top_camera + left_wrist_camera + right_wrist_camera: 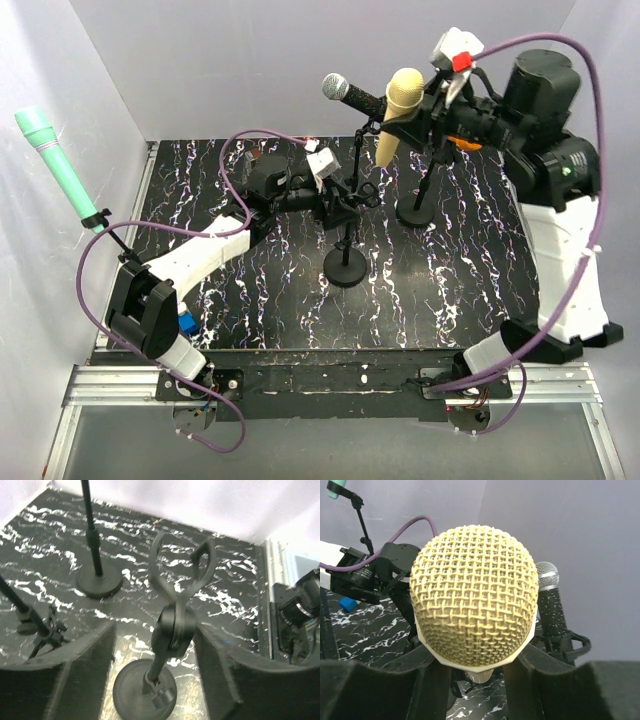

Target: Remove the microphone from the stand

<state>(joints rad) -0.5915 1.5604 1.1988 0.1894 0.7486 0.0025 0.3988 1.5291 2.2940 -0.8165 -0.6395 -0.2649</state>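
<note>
Above marbled table (262, 300), right jaws clamp yellow microphone (402, 97) (aloft).

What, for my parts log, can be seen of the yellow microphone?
The yellow microphone has a rounded woven-mesh head, metal-looking, on a smooth pale-yellow body that tapers downward. It stands nearly upright, head up, held off the table, gripped just below the head by the right hand.

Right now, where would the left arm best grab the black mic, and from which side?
Probably the bare handle of the black mic, between its silver grille and the clip, jaws across it. Come from the left arm's side: the yellow mic in the right gripper crowds the other side.
</note>
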